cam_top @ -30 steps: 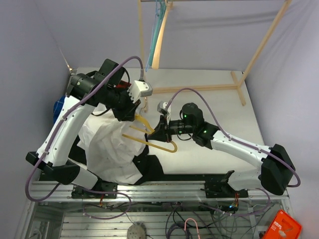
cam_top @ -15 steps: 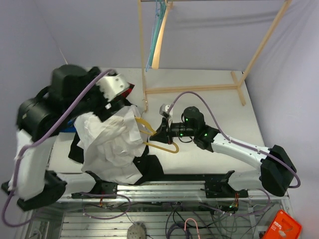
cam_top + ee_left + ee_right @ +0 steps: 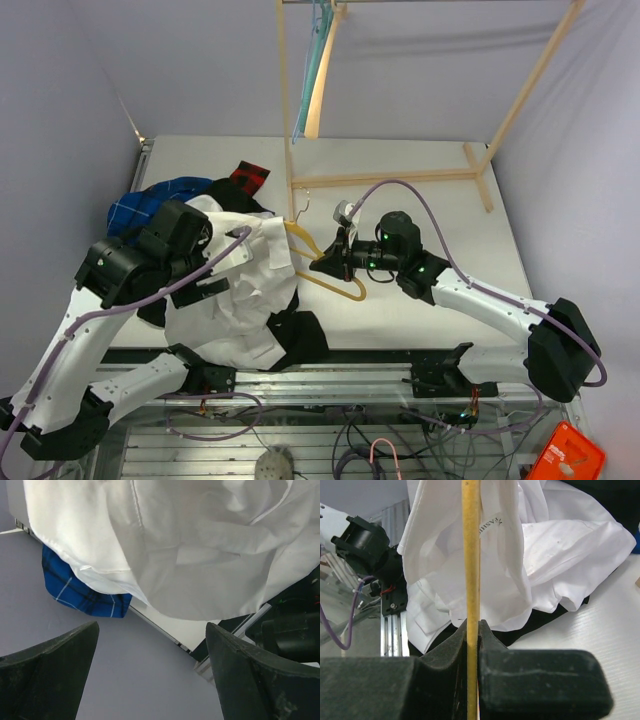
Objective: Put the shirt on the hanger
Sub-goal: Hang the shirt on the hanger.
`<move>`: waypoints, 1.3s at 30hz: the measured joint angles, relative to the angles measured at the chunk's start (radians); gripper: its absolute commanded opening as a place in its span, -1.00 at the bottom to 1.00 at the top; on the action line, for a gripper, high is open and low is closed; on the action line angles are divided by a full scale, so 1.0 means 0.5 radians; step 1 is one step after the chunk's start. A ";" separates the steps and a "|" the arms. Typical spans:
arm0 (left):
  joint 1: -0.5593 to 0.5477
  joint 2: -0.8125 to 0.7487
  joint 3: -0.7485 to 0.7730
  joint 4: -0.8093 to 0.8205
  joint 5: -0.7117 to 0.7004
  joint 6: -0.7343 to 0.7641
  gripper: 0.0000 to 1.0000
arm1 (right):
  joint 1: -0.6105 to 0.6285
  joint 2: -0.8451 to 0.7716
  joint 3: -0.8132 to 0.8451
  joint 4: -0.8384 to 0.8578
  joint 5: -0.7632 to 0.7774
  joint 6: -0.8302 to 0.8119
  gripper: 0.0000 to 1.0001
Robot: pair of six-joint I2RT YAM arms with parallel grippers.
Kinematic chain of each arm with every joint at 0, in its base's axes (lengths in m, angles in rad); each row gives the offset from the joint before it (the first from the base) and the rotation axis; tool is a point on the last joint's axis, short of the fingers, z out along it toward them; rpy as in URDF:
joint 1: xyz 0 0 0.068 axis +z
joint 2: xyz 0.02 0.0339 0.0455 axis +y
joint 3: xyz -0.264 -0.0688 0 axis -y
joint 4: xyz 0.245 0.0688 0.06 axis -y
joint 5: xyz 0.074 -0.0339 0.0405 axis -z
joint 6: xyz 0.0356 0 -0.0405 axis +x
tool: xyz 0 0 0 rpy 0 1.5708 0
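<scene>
Yellow hanger point(image 3: 336, 286) clenched in the right gripper point(image 3: 325, 266), running 10 to 4 o'clock; shirt point(image 3: 235, 292) bunched at its 9 o'clock, by the released left gripper point(image 3: 151, 628)

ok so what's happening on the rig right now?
The right tool is clamped on the yellow hanger and holds it at the edge of the white shirt. The shirt is bunched on the table over a blue plaid shirt and a black garment. The left tool is open and holds nothing, at the shirt's left side. The shirt is not yet properly on the hanger. Whether the hanger's far end is inside the fabric is unclear.
</scene>
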 measured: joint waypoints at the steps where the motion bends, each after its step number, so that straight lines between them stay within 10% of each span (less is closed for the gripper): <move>1: 0.000 0.000 -0.027 -0.002 0.007 0.007 0.97 | 0.000 0.000 0.000 0.001 -0.002 0.005 -1.00; 16: 0.004 -0.109 -0.404 0.412 -0.211 0.097 0.92 | 0.000 0.000 0.000 0.008 -0.030 0.031 -1.00; 19: 0.004 -0.115 -0.495 0.484 -0.268 0.113 -0.61 | -0.001 0.000 0.000 0.008 -0.061 0.031 -1.00; 20: 0.005 -0.117 -0.521 0.516 -0.290 0.125 -0.83 | -0.001 0.000 0.000 0.006 -0.076 0.031 -1.00; 39: 0.438 0.008 -0.239 0.843 -0.378 0.786 -0.86 | -0.005 -0.058 0.037 -0.391 -0.270 -0.224 -1.00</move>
